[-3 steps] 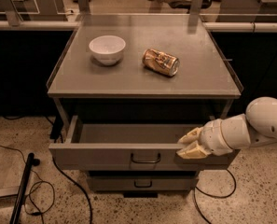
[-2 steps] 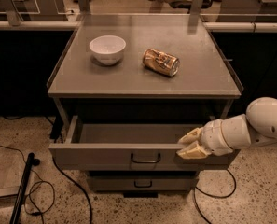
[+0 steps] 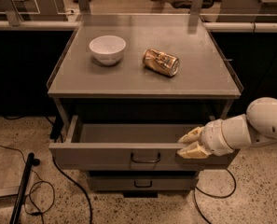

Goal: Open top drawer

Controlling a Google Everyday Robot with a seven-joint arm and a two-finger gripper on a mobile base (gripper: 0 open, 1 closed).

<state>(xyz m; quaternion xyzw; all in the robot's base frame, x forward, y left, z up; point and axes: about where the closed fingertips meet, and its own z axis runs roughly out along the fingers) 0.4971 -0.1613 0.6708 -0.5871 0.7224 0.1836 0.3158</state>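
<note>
Arm (image 3: 250, 127): enters from the right edge (rest cut off).
Gripper (image 3: 179, 147): at top drawer (image 3: 105, 155) front rim, right end.
Claw state: half open.

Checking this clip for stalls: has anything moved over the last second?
Nothing visibly changed. The gripper stays at the front panel of the top drawer, right of its handle; the drawer is equally far out. The bowl and can are unmoved on the cabinet.

Greys all round, and my cream hand (image 3: 181, 146) at the top drawer (image 3: 105, 155) front.
The drawer is plain grey, its handle (image 3: 145, 158) dark; the grey counter (image 3: 203, 78) carries a white bowl (image 3: 107, 49) and a gold-brown can (image 3: 161, 62); the floor (image 3: 259, 190) is speckled beige.
</note>
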